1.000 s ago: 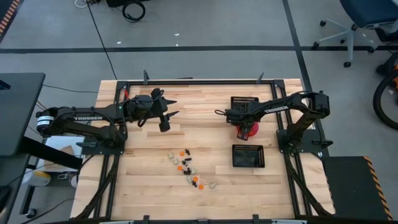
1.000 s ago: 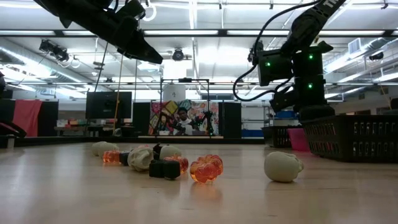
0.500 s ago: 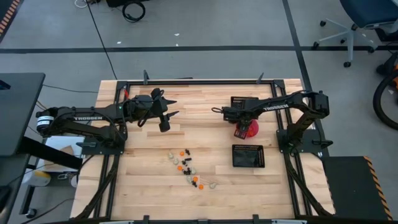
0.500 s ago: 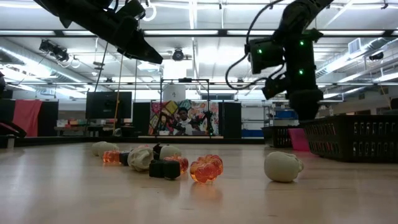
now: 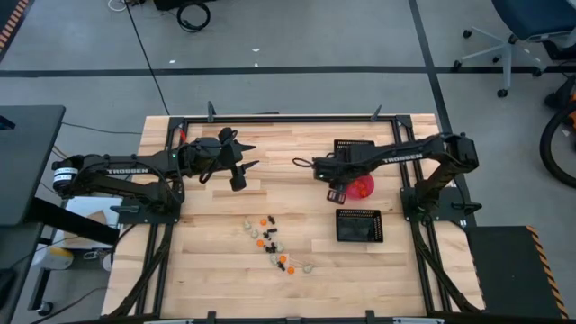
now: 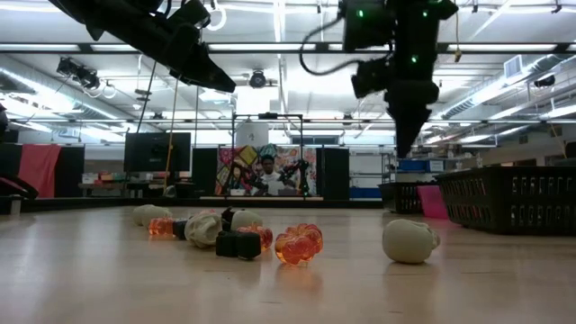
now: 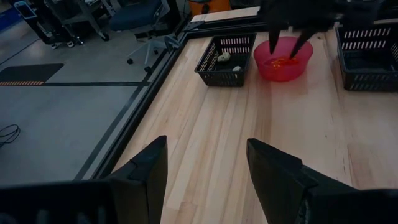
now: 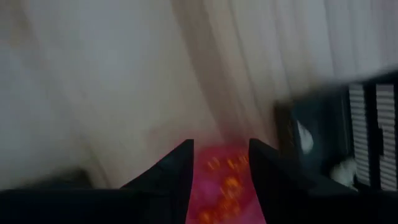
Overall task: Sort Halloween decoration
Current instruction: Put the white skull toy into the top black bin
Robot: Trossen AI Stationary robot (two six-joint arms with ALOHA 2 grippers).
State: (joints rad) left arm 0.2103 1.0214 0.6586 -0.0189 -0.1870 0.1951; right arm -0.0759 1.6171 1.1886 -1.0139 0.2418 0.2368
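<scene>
Above the red bowl [image 5: 361, 186], the right pincer [image 5: 337, 193] hangs released and empty; the Halloween trinkets [image 5: 273, 245] lie scattered on the counter [image 5: 297, 279] toward seven o'clock. Left pincer [image 5: 241, 152], also released, waits roughly as near.

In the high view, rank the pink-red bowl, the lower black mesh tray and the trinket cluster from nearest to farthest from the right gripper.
Measured from the right gripper:
1. Pink-red bowl, just beside the gripper's wrist, toward the right arm's base.
2. Lower black mesh tray, below the bowl in the picture.
3. Trinket cluster, at the table's lower middle.
The last two are not a close call.
</scene>
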